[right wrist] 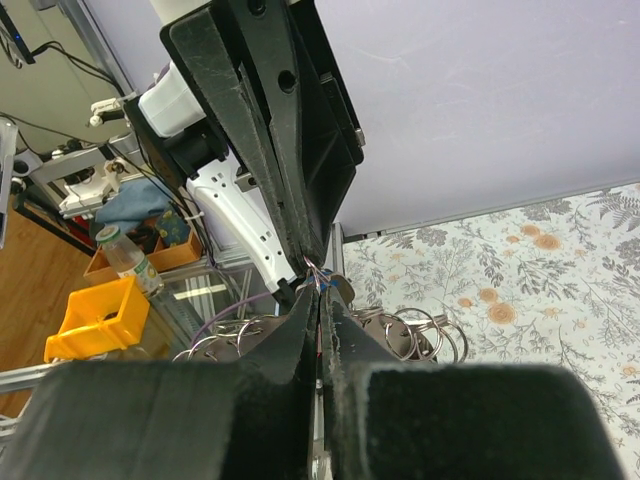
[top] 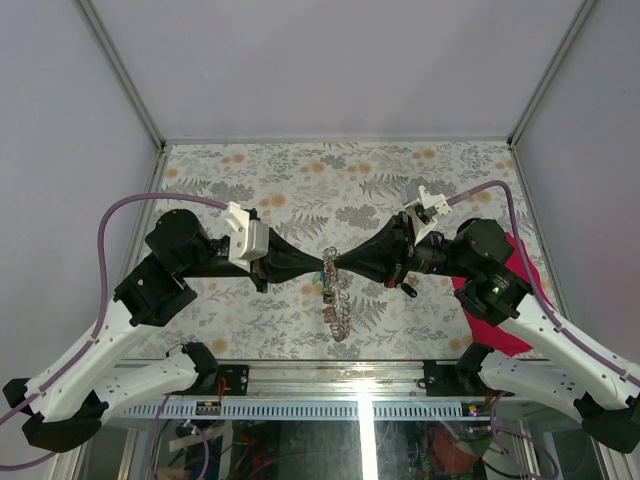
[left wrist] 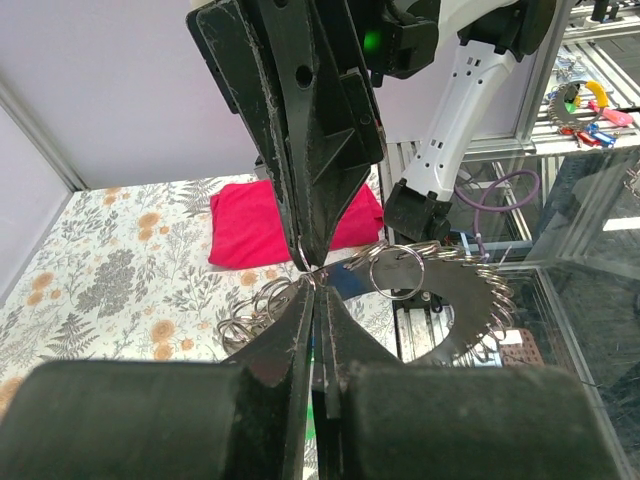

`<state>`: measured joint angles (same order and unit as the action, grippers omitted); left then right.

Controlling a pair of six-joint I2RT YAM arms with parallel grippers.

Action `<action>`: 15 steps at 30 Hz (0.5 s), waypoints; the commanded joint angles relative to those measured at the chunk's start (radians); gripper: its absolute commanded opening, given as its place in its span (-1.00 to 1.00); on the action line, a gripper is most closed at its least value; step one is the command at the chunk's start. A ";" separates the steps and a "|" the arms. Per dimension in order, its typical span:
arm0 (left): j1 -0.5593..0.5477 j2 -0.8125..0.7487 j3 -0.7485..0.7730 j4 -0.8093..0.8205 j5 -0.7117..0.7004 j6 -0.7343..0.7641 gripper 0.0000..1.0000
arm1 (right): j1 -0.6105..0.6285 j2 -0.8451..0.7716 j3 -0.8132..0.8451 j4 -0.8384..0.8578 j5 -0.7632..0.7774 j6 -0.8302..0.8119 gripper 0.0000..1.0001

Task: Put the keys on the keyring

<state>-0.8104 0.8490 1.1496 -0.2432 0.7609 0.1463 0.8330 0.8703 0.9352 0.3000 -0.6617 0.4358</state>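
Over the middle of the table my left gripper point(top: 321, 266) and right gripper point(top: 335, 266) meet tip to tip. Both are shut. Between the tips sits the keyring point(left wrist: 300, 264), a thin silvery loop; each pair of jaws pinches it as far as I can tell. From there its chain of linked rings point(top: 339, 315) hangs down in the air. In the right wrist view a tiny blue bit point(right wrist: 327, 283), perhaps one of the keys, shows at my right gripper point(right wrist: 320, 288). Other small bits that may be keys can be made out in the top view. The left wrist view shows my left gripper point(left wrist: 316, 282) tip to tip with the right one.
A crimson cloth point(top: 507, 300) lies at the table's right edge, under the right arm. A dark metal disc point(left wrist: 470, 300) edged with several split rings hangs by the grippers. Beyond the table's near edge stands a yellow bin point(right wrist: 95, 315) with clutter.
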 commanded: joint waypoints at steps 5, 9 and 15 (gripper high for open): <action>0.005 0.011 0.035 -0.036 0.013 0.018 -1.00 | 0.002 -0.020 0.045 0.089 0.088 0.027 -1.00; 0.005 0.017 0.039 -0.040 0.017 0.021 -1.00 | 0.002 -0.010 0.056 0.074 0.085 0.028 -1.00; 0.003 0.022 0.041 -0.041 0.019 0.022 -1.00 | 0.002 -0.001 0.068 0.044 0.096 0.022 -1.00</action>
<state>-0.8059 0.8688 1.1633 -0.2687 0.7521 0.1596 0.8333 0.8707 0.9356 0.2733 -0.6342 0.4538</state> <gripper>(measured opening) 0.009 0.010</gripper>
